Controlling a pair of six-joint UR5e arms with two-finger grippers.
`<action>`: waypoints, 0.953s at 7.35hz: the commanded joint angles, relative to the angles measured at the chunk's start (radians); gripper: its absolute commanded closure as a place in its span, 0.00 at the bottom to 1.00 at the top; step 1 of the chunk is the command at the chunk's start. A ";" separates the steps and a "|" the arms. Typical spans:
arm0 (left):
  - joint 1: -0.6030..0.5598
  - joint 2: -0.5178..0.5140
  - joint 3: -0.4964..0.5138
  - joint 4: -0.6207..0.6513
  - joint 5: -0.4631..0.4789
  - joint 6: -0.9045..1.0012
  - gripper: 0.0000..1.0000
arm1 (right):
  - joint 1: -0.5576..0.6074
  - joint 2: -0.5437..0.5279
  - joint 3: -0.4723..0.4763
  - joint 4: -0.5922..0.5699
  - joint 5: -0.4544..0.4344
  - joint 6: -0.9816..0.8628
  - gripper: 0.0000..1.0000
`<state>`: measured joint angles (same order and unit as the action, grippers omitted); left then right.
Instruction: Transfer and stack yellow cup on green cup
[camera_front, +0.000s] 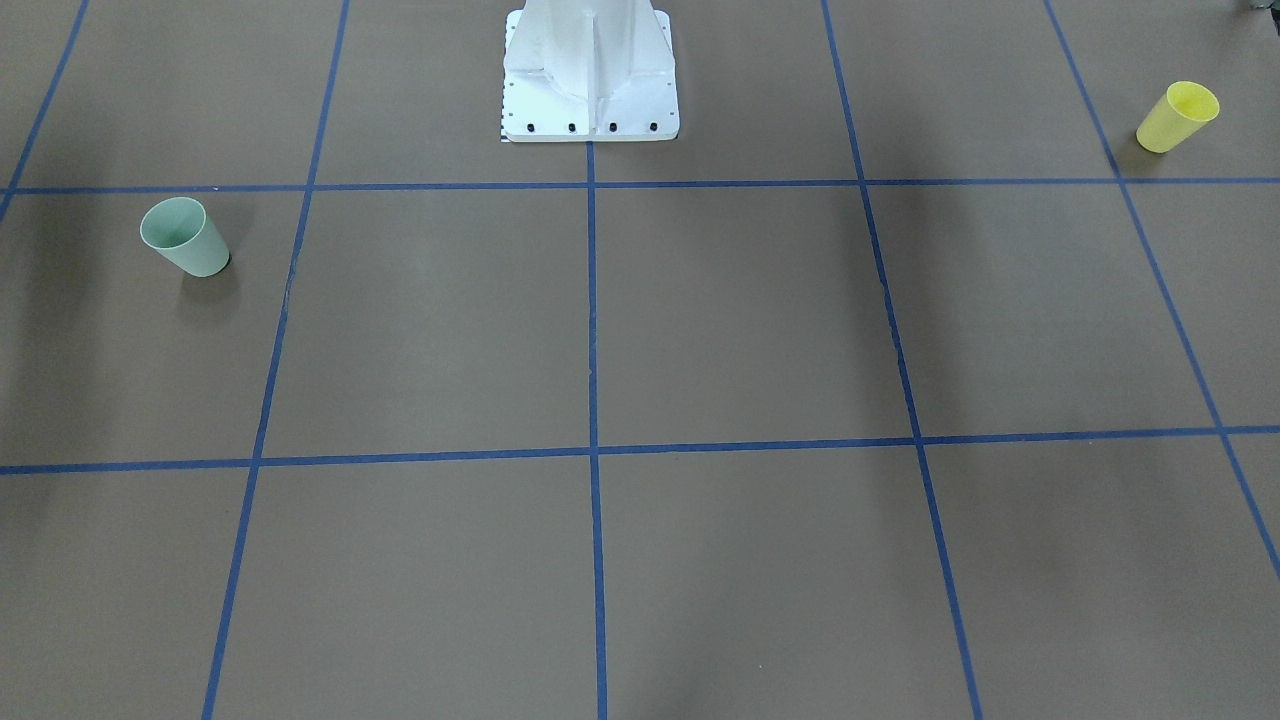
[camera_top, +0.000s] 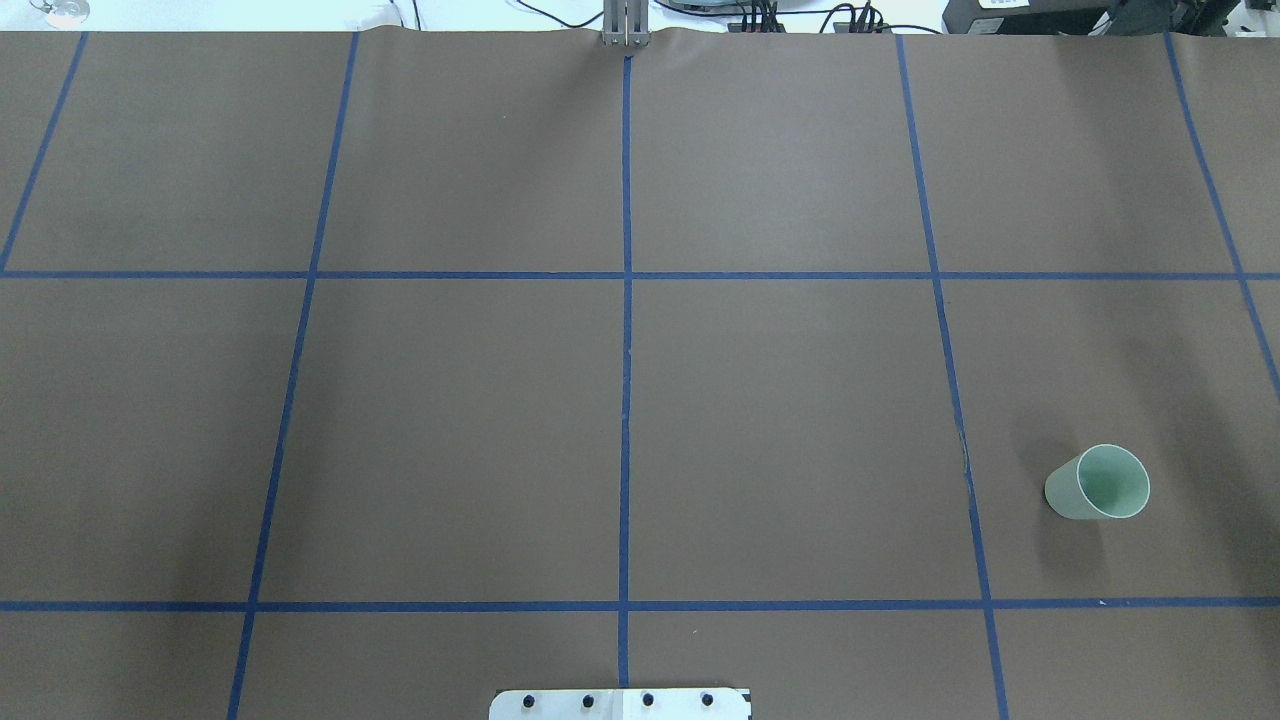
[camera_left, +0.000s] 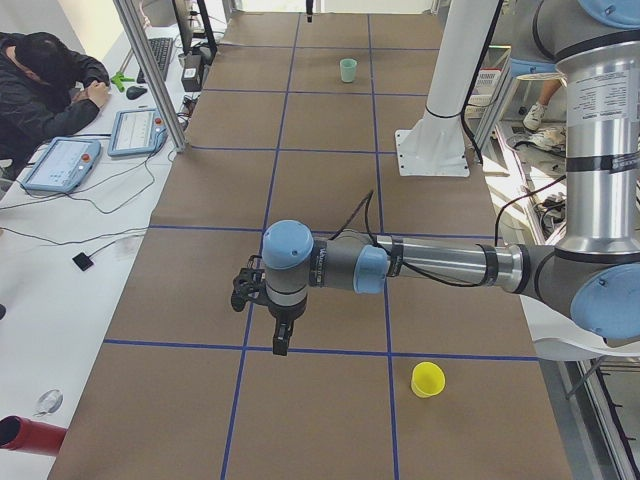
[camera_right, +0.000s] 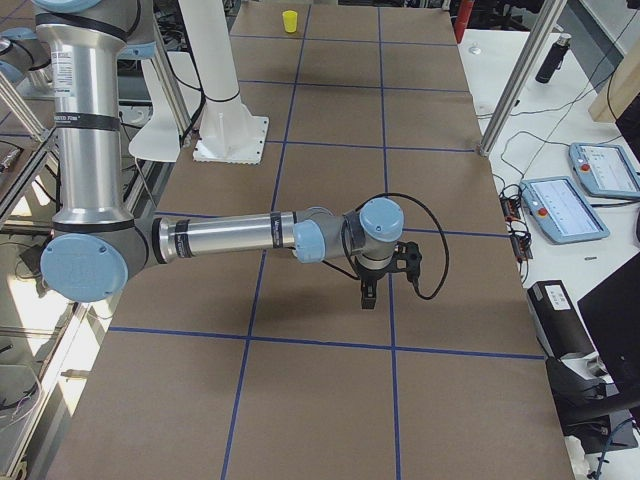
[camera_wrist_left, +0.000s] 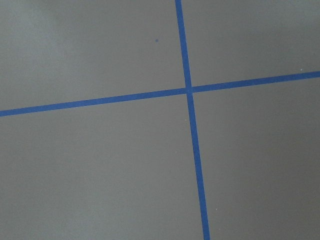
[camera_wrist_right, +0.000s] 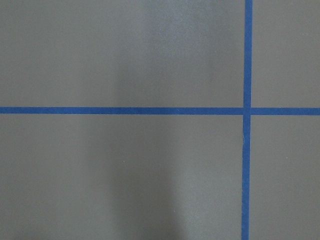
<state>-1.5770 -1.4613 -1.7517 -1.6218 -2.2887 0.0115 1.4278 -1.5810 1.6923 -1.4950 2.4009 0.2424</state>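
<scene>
The yellow cup (camera_front: 1178, 117) stands upright, mouth up, near the table's end on my left side. It also shows in the exterior left view (camera_left: 427, 379) and small in the exterior right view (camera_right: 290, 21). The green cup (camera_front: 185, 237) stands upright on my right side (camera_top: 1097, 483) (camera_left: 347, 70). My left gripper (camera_left: 281, 340) hangs above the table, apart from the yellow cup. My right gripper (camera_right: 368, 295) hangs above the table. I cannot tell if either is open or shut. Both wrist views show only brown table and blue tape.
The white robot base (camera_front: 590, 80) stands at the table's robot-side edge. Blue tape lines (camera_top: 627, 300) divide the brown table into squares. An operator (camera_left: 45, 85) sits at a side bench with control tablets (camera_left: 60, 165).
</scene>
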 joint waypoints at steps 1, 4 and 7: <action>0.000 -0.001 0.001 -0.004 0.000 -0.013 0.00 | 0.005 -0.002 0.007 0.004 -0.002 0.000 0.00; 0.005 0.028 -0.098 0.019 0.122 -0.065 0.00 | 0.003 0.013 0.012 -0.002 -0.011 0.002 0.00; 0.012 0.227 -0.345 0.037 0.149 -0.168 0.00 | -0.003 0.022 0.024 -0.010 -0.008 0.002 0.00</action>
<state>-1.5675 -1.3230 -1.9926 -1.5891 -2.1561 -0.1069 1.4267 -1.5635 1.7130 -1.5005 2.3921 0.2439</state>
